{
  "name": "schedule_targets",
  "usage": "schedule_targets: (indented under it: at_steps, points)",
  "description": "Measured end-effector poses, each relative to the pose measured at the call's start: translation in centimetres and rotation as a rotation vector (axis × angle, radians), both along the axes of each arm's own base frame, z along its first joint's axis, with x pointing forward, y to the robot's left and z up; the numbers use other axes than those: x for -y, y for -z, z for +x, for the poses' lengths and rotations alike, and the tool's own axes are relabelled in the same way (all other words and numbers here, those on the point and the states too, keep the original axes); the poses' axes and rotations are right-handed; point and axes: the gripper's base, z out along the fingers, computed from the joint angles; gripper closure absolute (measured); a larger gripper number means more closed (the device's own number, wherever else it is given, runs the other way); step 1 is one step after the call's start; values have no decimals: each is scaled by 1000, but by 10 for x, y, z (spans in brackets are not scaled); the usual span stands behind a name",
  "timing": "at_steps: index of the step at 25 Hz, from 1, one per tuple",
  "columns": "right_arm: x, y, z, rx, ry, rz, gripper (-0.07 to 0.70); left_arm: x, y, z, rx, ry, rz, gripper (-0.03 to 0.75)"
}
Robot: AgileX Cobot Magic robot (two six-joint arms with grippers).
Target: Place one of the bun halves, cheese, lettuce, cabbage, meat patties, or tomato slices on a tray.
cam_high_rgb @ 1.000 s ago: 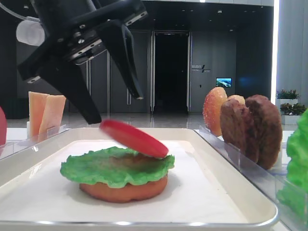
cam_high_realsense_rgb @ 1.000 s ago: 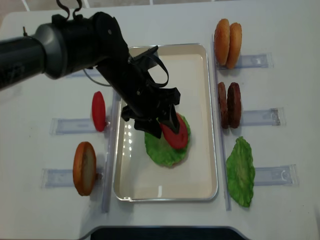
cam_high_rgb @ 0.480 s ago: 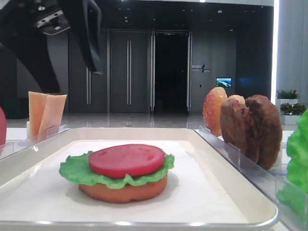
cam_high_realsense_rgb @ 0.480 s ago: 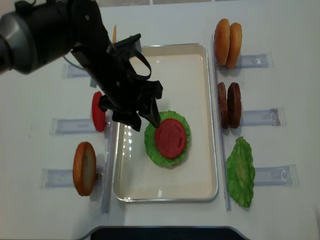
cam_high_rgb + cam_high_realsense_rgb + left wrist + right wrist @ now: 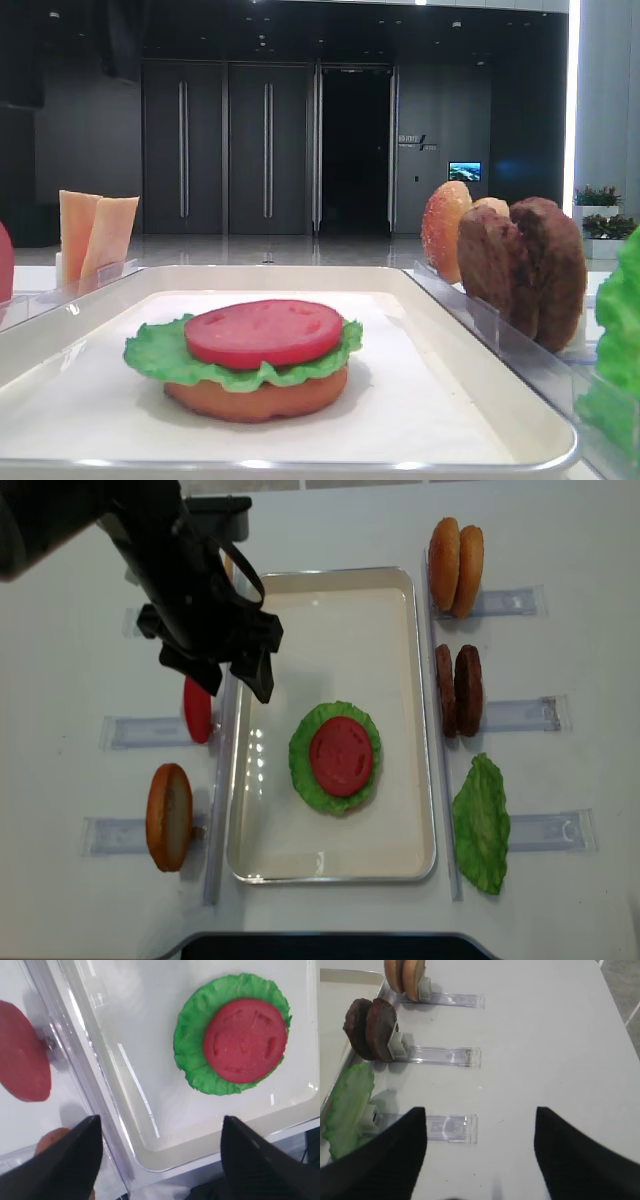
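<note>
Where the tray (image 5: 330,860) sits in the middle of the bench (image 5: 560,900), a smooth red tomato slice (image 5: 341,756) lies flat on a ruffled green lettuce leaf (image 5: 303,770), which covers an orange-brown bun half (image 5: 257,395). The left gripper (image 5: 232,674) hangs above the tray's left rim, jaws spread wide, holding and touching nothing. The right gripper (image 5: 479,1155) shows only in its own wrist view, its two dark fingers wide apart over bare bench, empty. Only the low side view reveals the bun half under the leaf and the pale orange cheese slices (image 5: 95,235) standing in a rack; the overhead view lays out the spare tomato slice (image 5: 197,709), the other bun halves (image 5: 455,566), the meat patties (image 5: 458,690) and a second lettuce leaf (image 5: 481,825) beside the tray.
</note>
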Motion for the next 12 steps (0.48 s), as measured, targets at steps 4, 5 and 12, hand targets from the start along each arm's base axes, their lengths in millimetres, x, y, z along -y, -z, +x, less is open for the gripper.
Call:
schedule_targets:
  at_steps: [4,5,12]
  points:
    - [0,0,0,0,0,0,161,0,-10,5,47,6,7,150]
    - [0,0,0,0,0,0,161,-1,-11,6,54,9,18,149]
    - [0,0,0,0,0,0,161,-22,-11,16,59,-53,37,150]
